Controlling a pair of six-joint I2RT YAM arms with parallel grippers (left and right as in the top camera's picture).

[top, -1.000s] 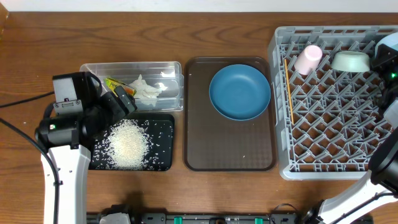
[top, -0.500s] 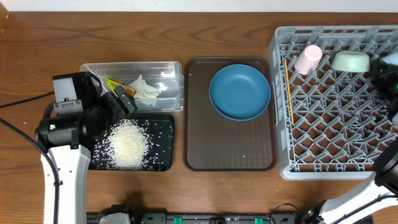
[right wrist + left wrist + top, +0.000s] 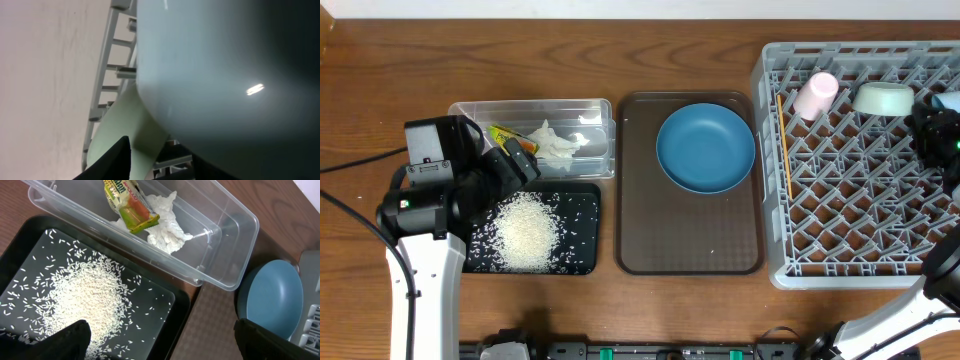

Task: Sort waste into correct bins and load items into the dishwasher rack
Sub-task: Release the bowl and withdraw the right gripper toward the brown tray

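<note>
In the rack, the pink cup and green bowl sit along its far edge. The chopsticks lie by its left wall, and the light-blue bowl is at its far right corner. The right pincer is close by that bowl; apart or clamped, I cannot tell. Left of the rack lies the plate. Farther left, the wrapper and tissue are in the tub, and the rice is in the black tray, beneath the wide-apart left pincer.

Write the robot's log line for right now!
left gripper open above black tray | right gripper by light-blue bowl, grip unclear | blue plate not racked
</note>
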